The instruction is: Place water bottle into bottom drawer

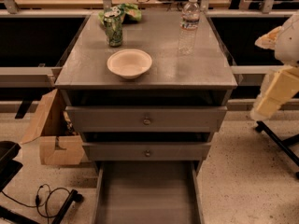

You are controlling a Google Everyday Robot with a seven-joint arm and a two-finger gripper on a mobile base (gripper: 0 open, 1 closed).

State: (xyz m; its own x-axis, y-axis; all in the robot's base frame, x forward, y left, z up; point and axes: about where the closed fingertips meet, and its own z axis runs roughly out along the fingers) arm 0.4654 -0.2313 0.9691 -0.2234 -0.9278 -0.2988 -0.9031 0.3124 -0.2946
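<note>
The water bottle (189, 24), clear ribbed plastic with a white cap and a pale label band, stands upright at the back right of the grey cabinet top (201, 69). The bottom drawer (147, 195) is pulled out towards me, a long plain grey tray with nothing in it. My gripper (273, 94) shows as cream-coloured parts at the right edge of the view. It hangs beside the cabinet well above the height of its top, well to the right of the bottle and holding nothing that I can see.
A green drink can (113, 28) and a green bag (126, 10) are at the back left of the top. A pale bowl (129, 63) sits near the front. The two upper drawers (146, 120) with round knobs are slightly open. A cardboard box (53, 134) and cables (46, 199) lie on the floor at the left.
</note>
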